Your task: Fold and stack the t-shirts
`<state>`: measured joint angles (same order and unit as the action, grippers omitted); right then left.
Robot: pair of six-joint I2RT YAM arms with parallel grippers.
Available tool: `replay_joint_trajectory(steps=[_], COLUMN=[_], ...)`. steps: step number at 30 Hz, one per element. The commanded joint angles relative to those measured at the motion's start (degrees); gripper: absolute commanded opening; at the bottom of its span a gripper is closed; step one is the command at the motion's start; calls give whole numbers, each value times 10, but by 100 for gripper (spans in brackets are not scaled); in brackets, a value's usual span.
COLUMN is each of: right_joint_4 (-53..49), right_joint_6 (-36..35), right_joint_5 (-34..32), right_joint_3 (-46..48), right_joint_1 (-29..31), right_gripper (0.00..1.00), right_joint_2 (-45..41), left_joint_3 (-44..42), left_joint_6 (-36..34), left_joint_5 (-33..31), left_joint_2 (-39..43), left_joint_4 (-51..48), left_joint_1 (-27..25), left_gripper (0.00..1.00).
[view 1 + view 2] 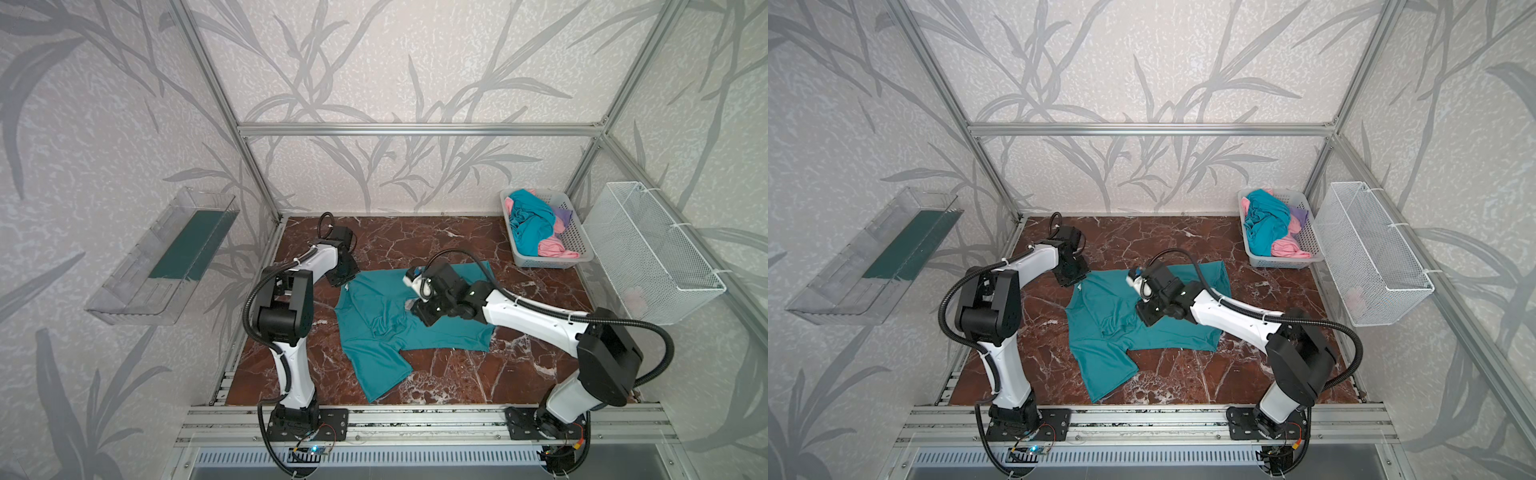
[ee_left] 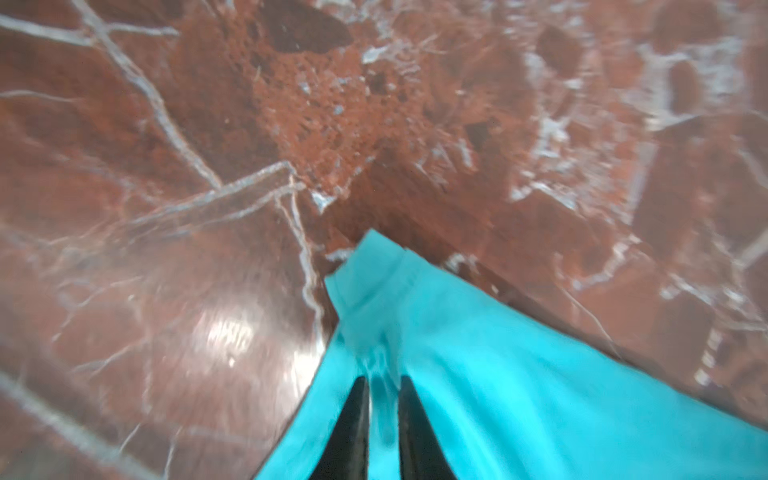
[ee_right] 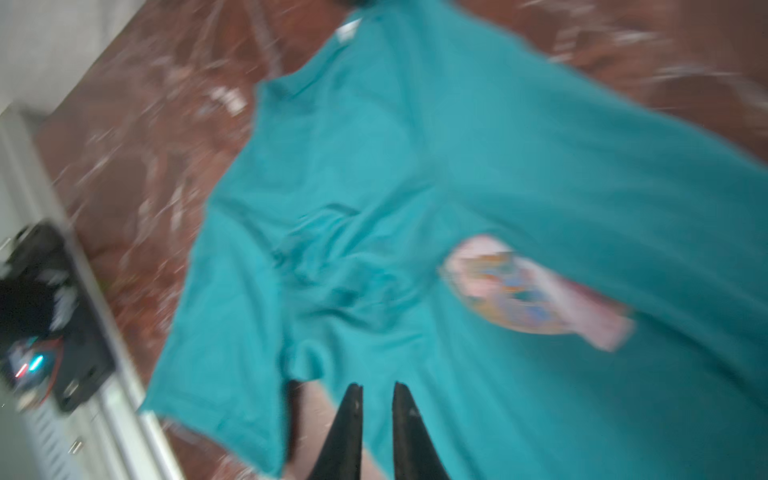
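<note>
left wrist view shows left gripper (image 2: 384, 384) narrow, pinching the teal t-shirt (image 2: 478, 353) edge, likely to draw it flat; right gripper (image 3: 377, 388) narrow, grip cannot be told

A red-brown marble table (image 1: 415, 241) (image 1: 1142, 241) fills the floor of an aluminium frame (image 1: 415, 129). In both top views a grey perforated basket (image 1: 540, 262) (image 1: 1279, 262) stands in the table's 2 o'clock corner. Just beside it, at 3 o'clock, a white wire basket (image 1: 648, 249) (image 1: 1370, 253) hangs on the wall. At 9 o'clock a clear tray (image 1: 124, 299) (image 1: 830, 299) hangs on the leaf-patterned wall. A slotted grille (image 1: 415, 457) runs along 6 o'clock.
</note>
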<state>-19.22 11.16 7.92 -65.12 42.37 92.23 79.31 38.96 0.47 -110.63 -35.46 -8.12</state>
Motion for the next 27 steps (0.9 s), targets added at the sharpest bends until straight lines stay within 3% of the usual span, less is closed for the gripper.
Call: replay_joint_trajectory(steps=[1, 5, 15, 20, 27], right_joint_4=[-61, -67, -33, -44, -26], right_joint_6=[56, 66, 124, 137, 138], right_joint_5=[-63, 10, -14, -40, 7], right_joint_3=[-20, -61, -121, -116, -87], right_joint_1=[-75, -133, -209, -255, -275], right_gripper=[17, 10, 13, 17, 17], right_joint_2=[27, 99, 237, 255, 231], left_joint_3=[-6, -29, -67, -93, -61], left_joint_6=[-1, 8, 18, 15, -21], left_joint_5=[-2, 14, 29, 29, -17], left_joint_2=[66, 69, 10, 0, -21], left_joint_4=[-21, -4, 32, 42, 14], left_joint_1=[-23, -48, -47, -8, 18], left_gripper=[24, 23, 21, 20, 19])
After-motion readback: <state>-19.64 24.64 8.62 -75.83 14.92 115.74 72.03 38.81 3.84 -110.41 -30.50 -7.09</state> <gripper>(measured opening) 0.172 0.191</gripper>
